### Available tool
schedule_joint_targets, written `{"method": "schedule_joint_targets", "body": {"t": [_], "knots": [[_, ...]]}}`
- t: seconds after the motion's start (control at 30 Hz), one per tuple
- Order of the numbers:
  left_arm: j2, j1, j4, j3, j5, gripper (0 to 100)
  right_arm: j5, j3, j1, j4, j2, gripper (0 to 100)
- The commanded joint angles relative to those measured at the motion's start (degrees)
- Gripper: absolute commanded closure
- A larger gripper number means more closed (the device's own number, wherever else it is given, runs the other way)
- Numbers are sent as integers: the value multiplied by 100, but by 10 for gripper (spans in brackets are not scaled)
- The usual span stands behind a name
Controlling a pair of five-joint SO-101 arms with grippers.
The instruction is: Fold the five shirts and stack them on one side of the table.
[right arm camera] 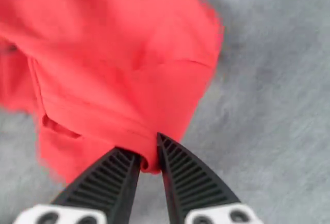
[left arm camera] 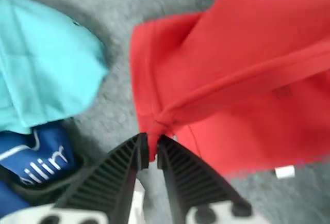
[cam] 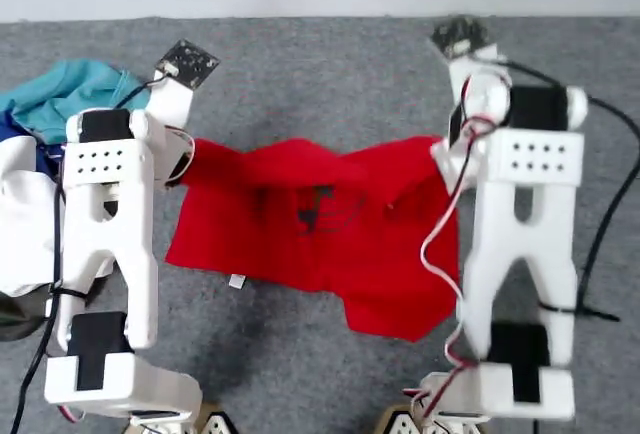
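1. Between the 2 arms, the red shirt [cam: 310, 224] lies spread on the grey counter [cam: 330, 74], with its long axis running side to side from one arm to the other.
2. The left claw [left arm camera: 148, 144] is clenched on a bunched fold at the shirt's left end. The right claw [right arm camera: 148, 154] is pinched on the cloth's edge at the right end.
3. Both grips sit along the far edge, so the rest of the shirt lies from the claws back toward the arm bases. A fold would likely carry that edge the same way, and each arm is equally close to its own end.
4. Beside the left arm, a teal shirt [left arm camera: 41, 64] and a blue shirt [left arm camera: 36, 157] lie heaped, with the teal one near the red shirt's end but apart from it.
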Motion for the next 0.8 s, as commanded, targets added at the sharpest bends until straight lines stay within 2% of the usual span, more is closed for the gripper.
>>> {"method": "schedule_joint_targets", "body": {"t": [0.0,0.23,0.5,0.77], "knots": [[-308,-70,369,-215,-35,987,44,1292,-40,-242,-1015,991],[-360,-70,501,462,-53,987,70,3622,-101,-1024,-2615,991],[-360,-70,466,1033,-53,987,1029,4747,-119,-1077,-3732,991],[-360,-70,466,1323,-62,987,1354,6040,-127,-1648,-4145,990]]}}
